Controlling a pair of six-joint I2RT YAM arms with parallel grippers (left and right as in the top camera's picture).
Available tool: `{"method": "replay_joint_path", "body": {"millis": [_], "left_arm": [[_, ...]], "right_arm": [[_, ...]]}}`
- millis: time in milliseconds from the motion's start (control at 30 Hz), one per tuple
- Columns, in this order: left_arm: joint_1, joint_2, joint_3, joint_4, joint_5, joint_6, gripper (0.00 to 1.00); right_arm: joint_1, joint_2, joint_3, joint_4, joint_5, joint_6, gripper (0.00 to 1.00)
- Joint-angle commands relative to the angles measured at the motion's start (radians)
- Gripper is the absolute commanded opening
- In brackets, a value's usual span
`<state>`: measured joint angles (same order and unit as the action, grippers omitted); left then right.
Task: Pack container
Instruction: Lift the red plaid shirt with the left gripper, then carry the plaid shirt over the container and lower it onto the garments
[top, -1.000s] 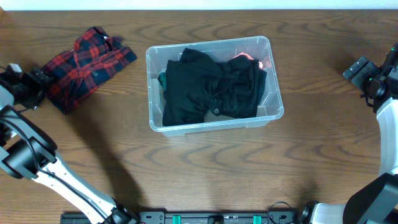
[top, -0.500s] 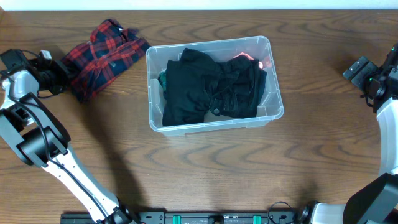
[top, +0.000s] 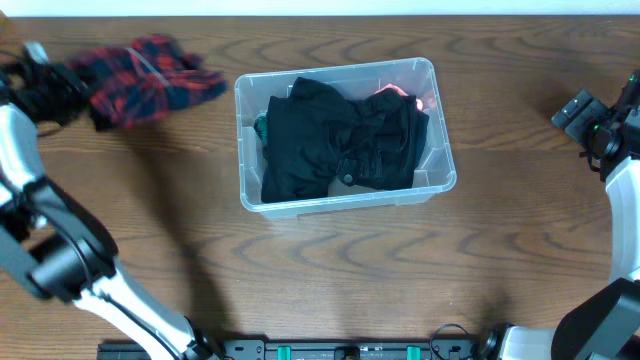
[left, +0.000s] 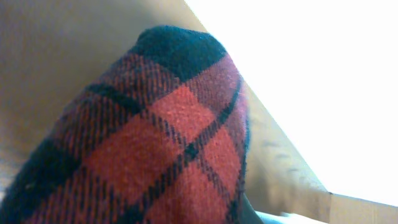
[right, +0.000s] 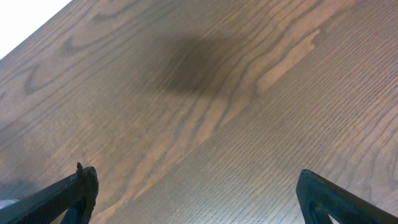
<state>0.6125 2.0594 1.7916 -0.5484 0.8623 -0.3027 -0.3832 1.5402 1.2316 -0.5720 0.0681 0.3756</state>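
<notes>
The container (top: 343, 206), a clear plastic bin, stands mid-table with a black garment (top: 340, 145) filling it. A pink cloth (top: 402, 94) and a teal one (top: 260, 127) peek out beside it. A red and black plaid shirt (top: 140, 78) hangs blurred at the far left, left of the bin. My left gripper (top: 52, 90) is shut on its left end. In the left wrist view the plaid shirt (left: 155, 143) fills the lower left and middle of the frame and hides the fingers. My right gripper (right: 199, 205) is open over bare wood near the right edge, also seen as the right gripper (top: 585, 118) from overhead.
The wooden table (top: 330, 280) runs to a far edge just behind the shirt and the bin. Both arm bases stand at the front corners, and the left arm (top: 60, 250) crosses the left side.
My left gripper has shut on the plaid shirt and lifted it off the table, carrying it toward the far edge. The bin and the right arm have not moved.
</notes>
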Motion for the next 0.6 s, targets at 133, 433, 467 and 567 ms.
{"method": "replay_joint_path", "body": {"millis": [133, 433, 467, 567], "left_arm": [[-0.058, -0.302, 0.017, -0.002, 0.054, -0.094, 0.06], [-0.217, -0.446, 0.017, -0.092, 0.115, -0.157, 0.06], [-0.241, -0.454, 0.017, -0.094, 0.141, -0.164, 0.06], [-0.298, -0.47, 0.019, -0.094, 0.201, -0.181, 0.06]], "right_arm": [[-0.003, 0.005, 0.016, -0.001, 0.01, 0.013, 0.99], [-0.003, 0.005, 0.016, -0.001, 0.01, 0.013, 0.99], [-0.003, 0.005, 0.016, -0.001, 0.01, 0.013, 0.99], [-0.003, 0.005, 0.016, -0.001, 0.01, 0.013, 0.99]]}}
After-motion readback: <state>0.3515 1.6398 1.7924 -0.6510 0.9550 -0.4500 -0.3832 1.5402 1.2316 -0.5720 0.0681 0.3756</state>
